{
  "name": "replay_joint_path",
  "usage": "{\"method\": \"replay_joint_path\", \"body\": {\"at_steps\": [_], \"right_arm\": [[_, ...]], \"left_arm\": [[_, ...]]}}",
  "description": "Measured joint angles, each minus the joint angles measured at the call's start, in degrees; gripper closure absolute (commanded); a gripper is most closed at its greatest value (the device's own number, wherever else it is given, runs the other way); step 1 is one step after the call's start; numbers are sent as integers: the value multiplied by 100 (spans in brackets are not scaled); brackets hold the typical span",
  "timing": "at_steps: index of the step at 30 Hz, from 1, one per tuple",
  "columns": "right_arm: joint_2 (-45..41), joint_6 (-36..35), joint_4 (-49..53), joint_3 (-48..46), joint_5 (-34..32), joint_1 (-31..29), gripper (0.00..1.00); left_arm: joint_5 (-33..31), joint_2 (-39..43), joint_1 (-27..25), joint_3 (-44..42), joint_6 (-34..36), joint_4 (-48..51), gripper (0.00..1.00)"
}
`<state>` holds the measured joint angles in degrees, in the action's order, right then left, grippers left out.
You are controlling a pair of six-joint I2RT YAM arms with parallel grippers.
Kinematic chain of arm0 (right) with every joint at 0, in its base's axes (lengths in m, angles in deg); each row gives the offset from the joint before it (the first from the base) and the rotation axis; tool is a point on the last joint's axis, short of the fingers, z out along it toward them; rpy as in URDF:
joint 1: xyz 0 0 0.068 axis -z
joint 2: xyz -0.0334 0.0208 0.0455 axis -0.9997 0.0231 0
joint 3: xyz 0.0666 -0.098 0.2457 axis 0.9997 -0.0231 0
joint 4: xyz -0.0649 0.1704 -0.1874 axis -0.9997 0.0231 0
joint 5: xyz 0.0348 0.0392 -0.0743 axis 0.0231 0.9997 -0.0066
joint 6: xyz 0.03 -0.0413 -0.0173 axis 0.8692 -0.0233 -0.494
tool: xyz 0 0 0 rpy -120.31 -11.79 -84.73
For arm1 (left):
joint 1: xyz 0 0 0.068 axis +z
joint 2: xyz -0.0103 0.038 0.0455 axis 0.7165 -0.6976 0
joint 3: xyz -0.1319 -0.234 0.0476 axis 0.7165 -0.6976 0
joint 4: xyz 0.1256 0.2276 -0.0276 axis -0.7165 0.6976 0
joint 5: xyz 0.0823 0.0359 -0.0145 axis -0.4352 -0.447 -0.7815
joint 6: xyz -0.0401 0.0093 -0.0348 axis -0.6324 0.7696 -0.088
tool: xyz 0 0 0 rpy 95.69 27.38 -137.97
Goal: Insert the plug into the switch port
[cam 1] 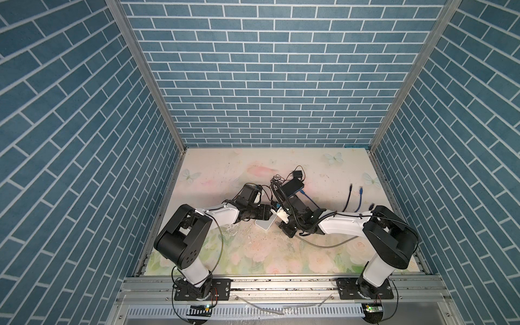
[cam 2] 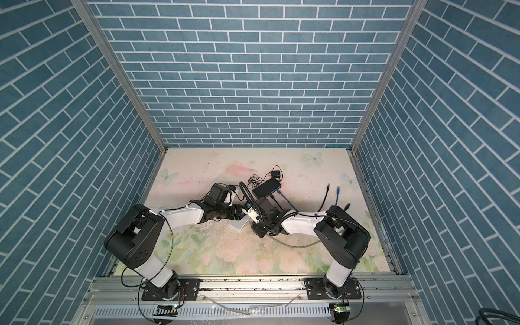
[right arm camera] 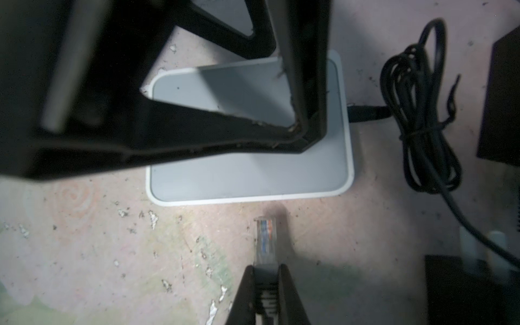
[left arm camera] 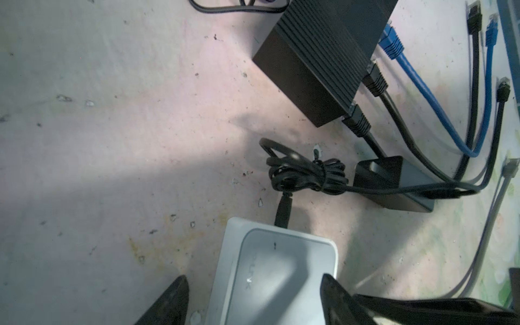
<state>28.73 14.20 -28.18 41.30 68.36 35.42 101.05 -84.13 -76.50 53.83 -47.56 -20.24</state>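
A white flat switch lies on the flowered table, seen in both top views. My left gripper is open and straddles it: one finger stands clear of its side, the other is at its opposite edge. A black power lead enters its far side. My right gripper is shut on the grey boot of a clear plug. The plug points at the switch's near edge, a short gap away. The port face is hidden from view.
A black ribbed switch lies beyond, with a blue cable and two black cables plugged in. A tied black cable bundle and a black adapter sit beside the white switch. Loose cable ends lie at the right.
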Motion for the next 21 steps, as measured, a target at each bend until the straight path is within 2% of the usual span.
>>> {"method": "replay_joint_path", "body": {"at_steps": [21], "right_arm": [[181, 2, 2, 284, 92, 2, 100]], "left_arm": [[103, -11, 15, -188, -302, -476, 27]]}}
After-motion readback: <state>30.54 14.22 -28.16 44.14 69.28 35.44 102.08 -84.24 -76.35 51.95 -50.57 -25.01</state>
